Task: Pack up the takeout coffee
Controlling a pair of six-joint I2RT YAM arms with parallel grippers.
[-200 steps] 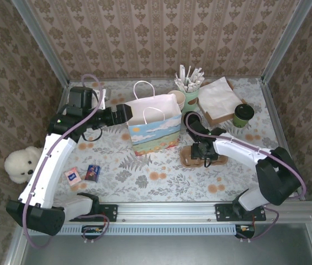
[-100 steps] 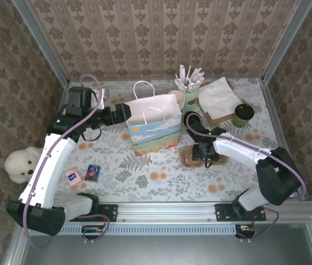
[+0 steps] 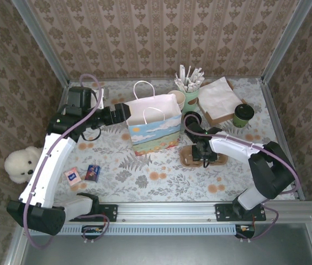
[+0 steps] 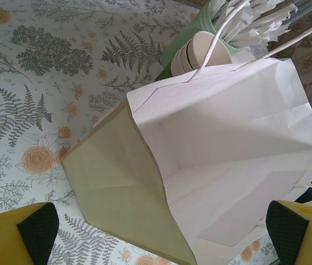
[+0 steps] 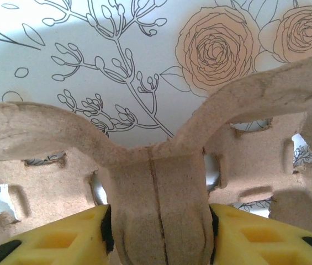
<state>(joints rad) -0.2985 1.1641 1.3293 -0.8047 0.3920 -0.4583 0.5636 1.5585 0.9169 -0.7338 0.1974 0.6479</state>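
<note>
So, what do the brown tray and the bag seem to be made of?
The brown tray looks like moulded paper pulp: matt, rough and fibrous, with ragged cut edges. The bag seems to be thin paper: matt white inside, with sharp fold creases and a printed picture outside.

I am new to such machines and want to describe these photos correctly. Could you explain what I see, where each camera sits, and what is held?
These are two robot arms bolted at the near edge of a flowered table. The wide picture comes from a camera above and behind them; the other two come from cameras on the wrists. The left tool is open at a standing paper bag, its camera looking into the open top. The right tool is shut on the centre post of a brown pulp cup carrier. Farther back stand a cream cup, a green cup of white sticks, napkins and a dark lidded cup.
</note>
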